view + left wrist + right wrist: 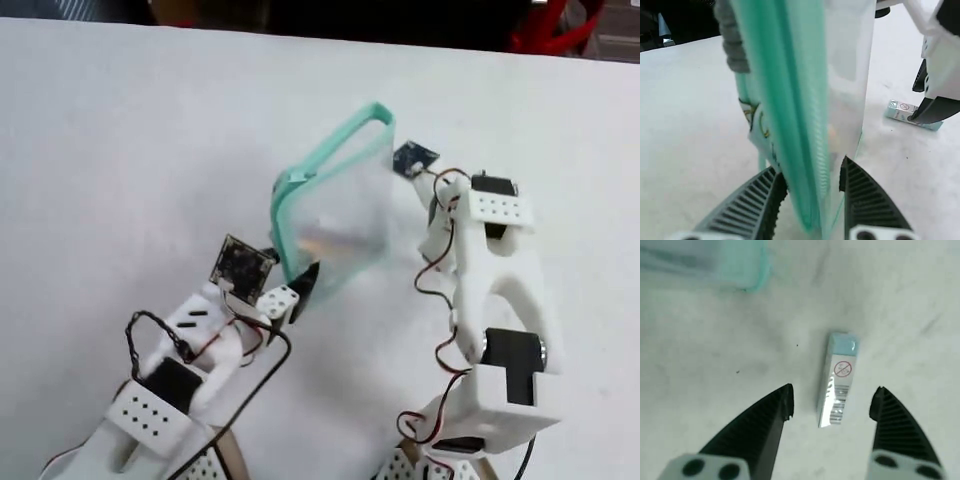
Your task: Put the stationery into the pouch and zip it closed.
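The clear pouch with a teal zip edge stands tilted off the table, held up by one lower corner. My left gripper is shut on that teal edge, and it sits at the pouch's near corner in the high view. A grey zip pull sits further along the edge. Something pale orange shows faintly through the wall. A small light-blue and white stationery box lies flat on the table. My right gripper hangs open just above it, one finger on either side.
The right arm stands right beside the pouch. The box lies just past the pouch's side, under a dark right finger. The white table is bare to the left and back.
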